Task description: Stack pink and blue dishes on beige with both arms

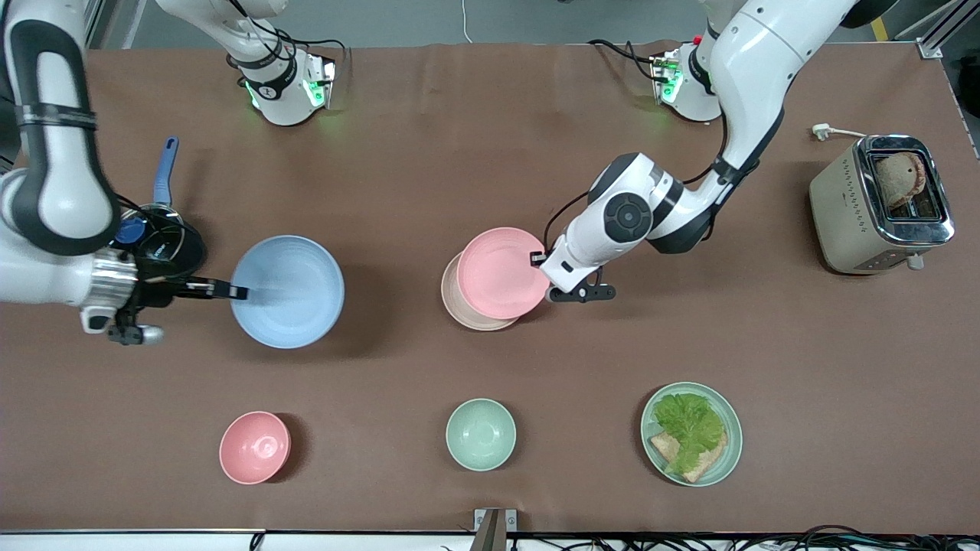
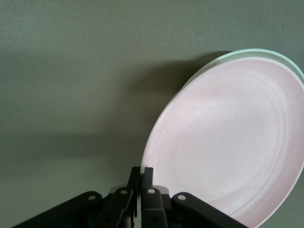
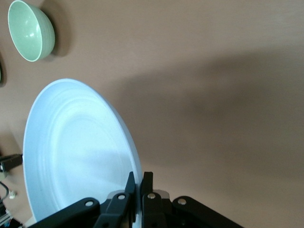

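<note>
The pale pink plate hangs tilted over the cream-beige plate, covering most of it and shifted toward the left arm's end. My left gripper is shut on the pink plate's rim; the left wrist view shows the left gripper pinching the pink plate at its edge. I cannot tell whether the pink plate touches the beige one. The pale blue plate is held above the table toward the right arm's end, and my right gripper is shut on its rim. In the right wrist view the right gripper clamps the blue plate.
Near the front edge stand a deep pink bowl, a mint-green bowl and a mint-green plate with lettuce and bread. A toaster holding bread sits at the left arm's end. A dark pan with a blue handle lies under the right arm.
</note>
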`<control>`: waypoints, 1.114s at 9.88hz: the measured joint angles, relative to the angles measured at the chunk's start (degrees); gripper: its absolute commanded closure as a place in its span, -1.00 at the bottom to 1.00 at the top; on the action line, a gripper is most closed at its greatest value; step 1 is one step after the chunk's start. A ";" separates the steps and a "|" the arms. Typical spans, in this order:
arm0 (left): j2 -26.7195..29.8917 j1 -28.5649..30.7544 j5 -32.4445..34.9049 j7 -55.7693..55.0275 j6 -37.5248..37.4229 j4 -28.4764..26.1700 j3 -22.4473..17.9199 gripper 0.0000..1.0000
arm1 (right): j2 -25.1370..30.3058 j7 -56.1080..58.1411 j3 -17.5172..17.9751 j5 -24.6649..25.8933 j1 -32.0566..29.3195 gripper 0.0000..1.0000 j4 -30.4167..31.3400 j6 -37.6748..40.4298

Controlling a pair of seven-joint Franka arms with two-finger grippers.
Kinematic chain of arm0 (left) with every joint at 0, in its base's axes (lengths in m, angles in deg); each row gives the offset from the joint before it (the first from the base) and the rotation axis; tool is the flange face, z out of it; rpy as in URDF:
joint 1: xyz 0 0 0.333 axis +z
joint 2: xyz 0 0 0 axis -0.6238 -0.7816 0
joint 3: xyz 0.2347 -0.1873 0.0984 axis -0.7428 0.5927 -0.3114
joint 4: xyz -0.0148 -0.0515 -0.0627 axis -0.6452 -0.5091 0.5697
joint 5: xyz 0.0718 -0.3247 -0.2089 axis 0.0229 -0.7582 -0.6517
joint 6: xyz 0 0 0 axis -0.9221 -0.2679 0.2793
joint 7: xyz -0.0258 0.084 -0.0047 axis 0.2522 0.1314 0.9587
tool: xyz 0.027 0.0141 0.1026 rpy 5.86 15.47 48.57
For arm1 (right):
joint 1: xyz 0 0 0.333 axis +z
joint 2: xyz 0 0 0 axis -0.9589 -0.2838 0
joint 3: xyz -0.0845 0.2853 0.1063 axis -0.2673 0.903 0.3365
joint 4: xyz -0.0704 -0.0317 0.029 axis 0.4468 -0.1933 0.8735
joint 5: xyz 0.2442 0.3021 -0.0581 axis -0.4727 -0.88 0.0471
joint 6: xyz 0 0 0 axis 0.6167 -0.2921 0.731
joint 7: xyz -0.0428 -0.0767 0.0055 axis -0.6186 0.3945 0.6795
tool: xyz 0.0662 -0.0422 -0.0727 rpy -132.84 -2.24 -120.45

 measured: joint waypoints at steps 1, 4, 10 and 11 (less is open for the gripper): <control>-0.89 -0.77 1.00 -1.25 0.01 0.86 0.00 0.98 | -0.01 -3.39 2.16 0.04 1.93 0.99 0.56 -3.93; -3.04 -1.44 4.09 -2.11 0.05 3.05 -0.07 0.93 | -0.15 -11.44 14.26 0.12 2.94 0.99 7.80 -24.71; -4.86 -1.50 4.61 -3.00 0.12 5.74 -0.21 -1.00 | -0.38 -15.51 26.28 0.13 3.25 0.97 20.05 -46.20; -4.10 -0.16 4.81 -2.99 -0.38 6.64 -0.27 -1.00 | -0.41 -16.10 26.89 0.12 3.25 0.97 20.24 -46.74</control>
